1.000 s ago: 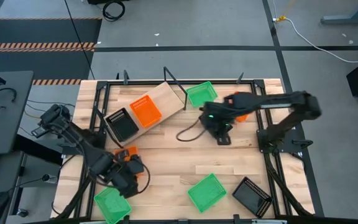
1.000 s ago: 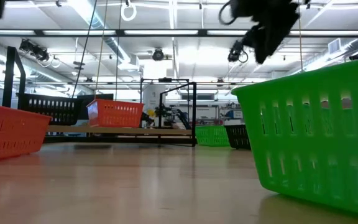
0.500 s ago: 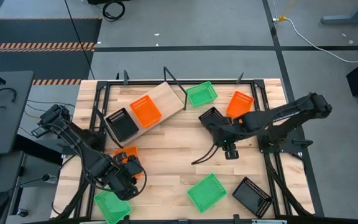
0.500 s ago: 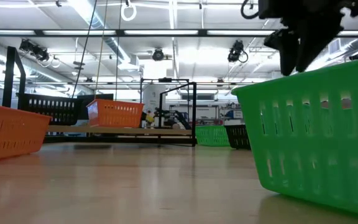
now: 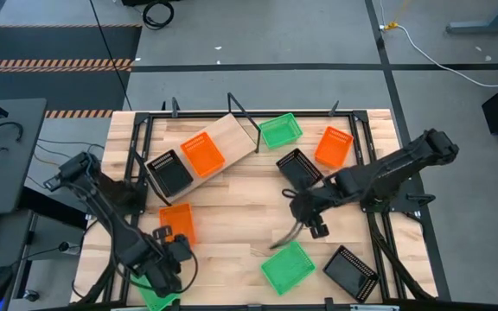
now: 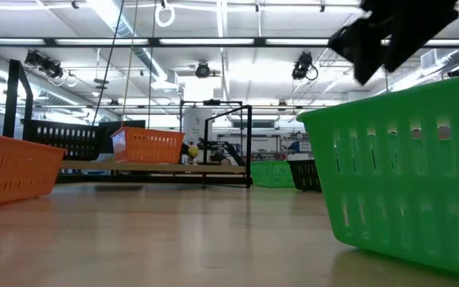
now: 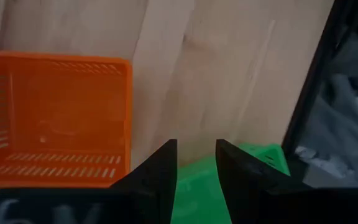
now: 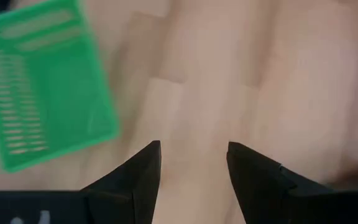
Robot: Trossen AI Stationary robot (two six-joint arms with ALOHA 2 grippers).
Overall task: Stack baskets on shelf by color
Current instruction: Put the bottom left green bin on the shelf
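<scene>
Near the table's point(image 5: 232, 216) front left corner, your left gripper point(image 5: 167, 275) hangs over a green basket point(image 5: 150, 295), fingers narrowly parted and holding nothing, with an orange basket point(image 5: 178, 222) just beside it. Further back, the shelf point(image 5: 223, 138) carries a black basket point(image 5: 169, 173) and an orange one point(image 5: 204, 154). Right of centre, your right gripper point(image 5: 316, 226) hovers over bare wood, fingers apart and empty, near another green basket point(image 5: 288, 266). More baskets lie scattered on the right side.
</scene>
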